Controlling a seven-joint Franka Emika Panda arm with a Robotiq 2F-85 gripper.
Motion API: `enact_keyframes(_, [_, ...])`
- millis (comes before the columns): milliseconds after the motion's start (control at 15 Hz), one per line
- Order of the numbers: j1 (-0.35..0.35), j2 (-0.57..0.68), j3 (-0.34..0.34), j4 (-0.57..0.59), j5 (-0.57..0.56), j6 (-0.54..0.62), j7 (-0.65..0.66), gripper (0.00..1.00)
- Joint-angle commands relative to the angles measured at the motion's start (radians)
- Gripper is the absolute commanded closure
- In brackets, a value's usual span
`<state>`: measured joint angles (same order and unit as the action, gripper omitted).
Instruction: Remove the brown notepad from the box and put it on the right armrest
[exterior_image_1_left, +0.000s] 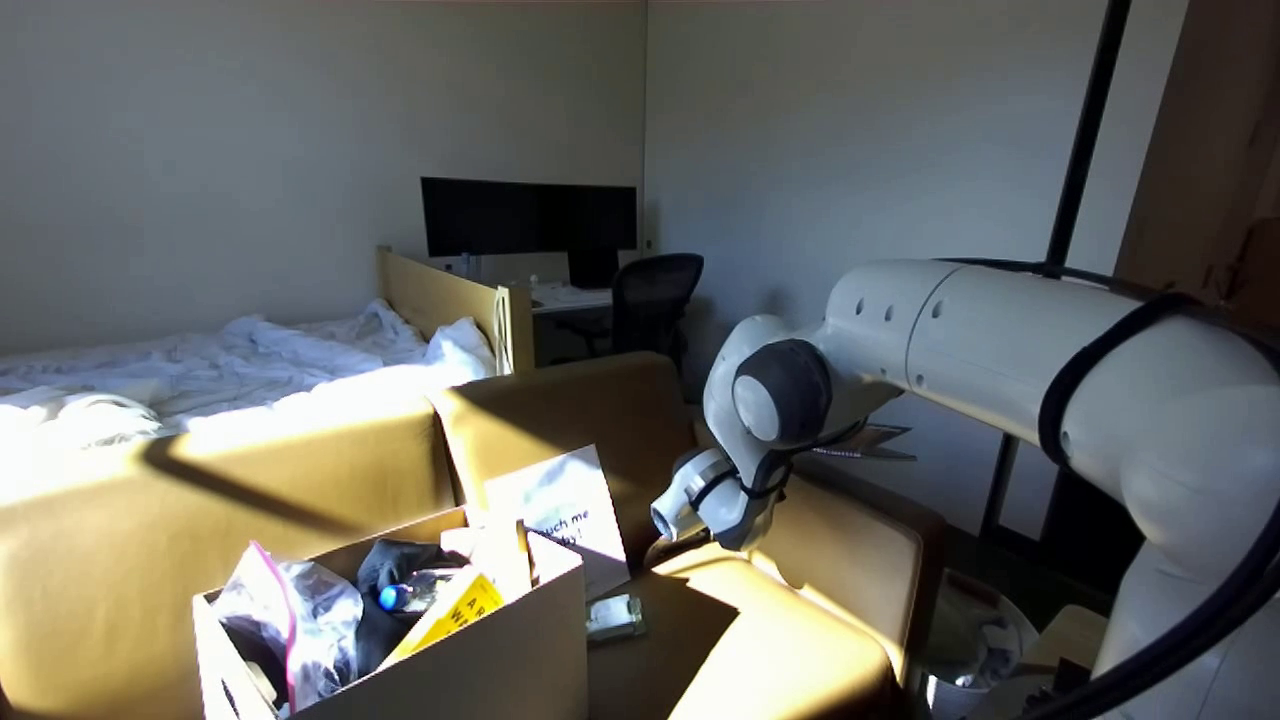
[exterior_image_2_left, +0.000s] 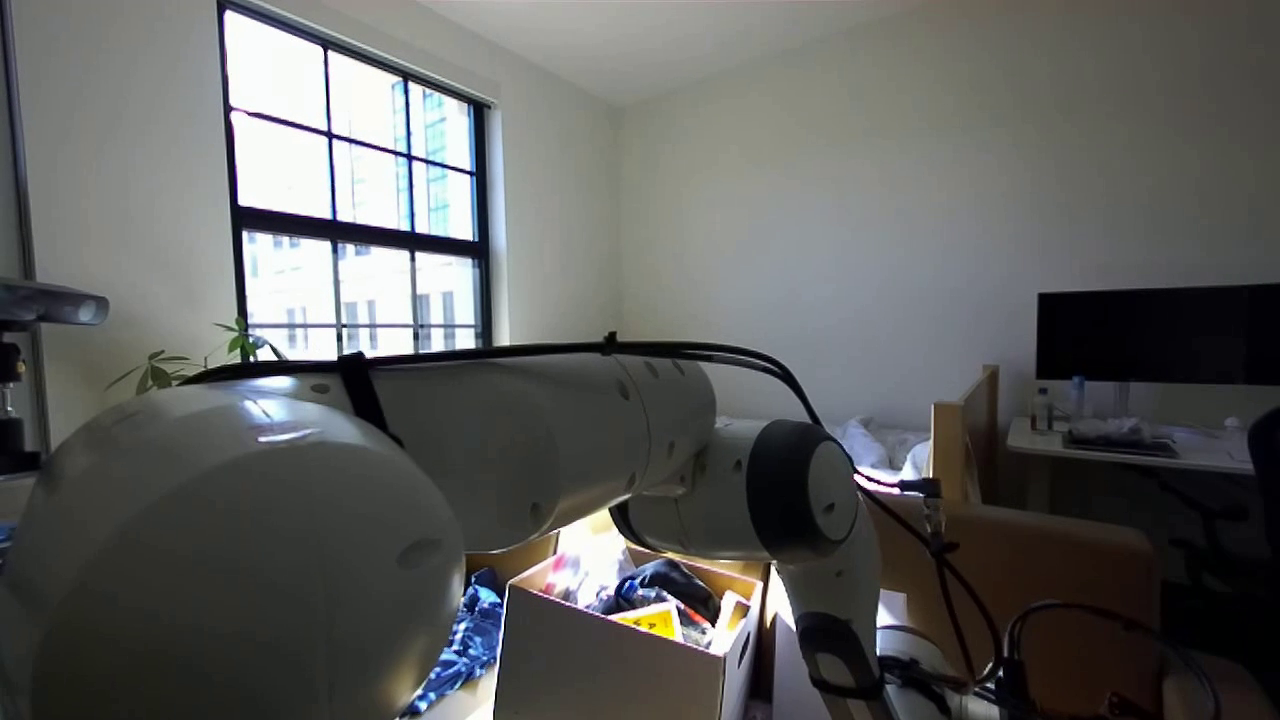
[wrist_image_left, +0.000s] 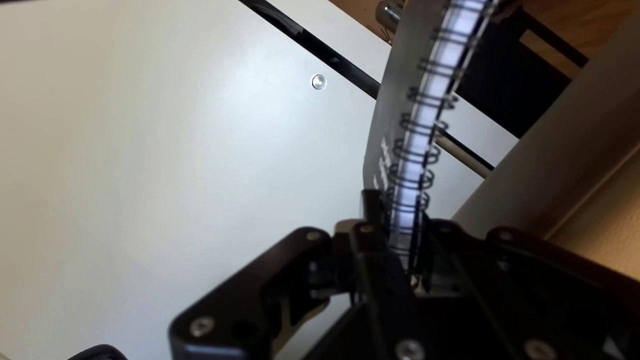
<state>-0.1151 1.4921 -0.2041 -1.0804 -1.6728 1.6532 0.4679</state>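
The brown notepad is a dark spiral-bound pad, seen edge-on in the wrist view. My gripper is shut on its lower end. In an exterior view the notepad sticks out beyond the wrist, its covers slightly spread, in the air at the height of the couch back; the gripper is mostly hidden behind the wrist there. The right armrest is the tan couch arm below and beside the wrist. The box stands on the couch, away from the gripper; it also shows in an exterior view.
The box holds a plastic bag, dark cloth and a yellow book. A white printed sheet stands beside it. A small package lies on the couch seat. The couch back is behind. A bin stands beyond the armrest.
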Motion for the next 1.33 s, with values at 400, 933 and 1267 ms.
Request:
enact_keyframes(400, [-0.064,-0.001,0.013,0.129,0.05,0.161,0.025,0.94])
enact_keyframes(933, [-0.014,0.001,0.01,0.111,0.045,0.165,0.051,0.94])
enact_keyframes(1267, [-0.018,0.001,0.008,0.098,0.051,0.164,0.027,0.62])
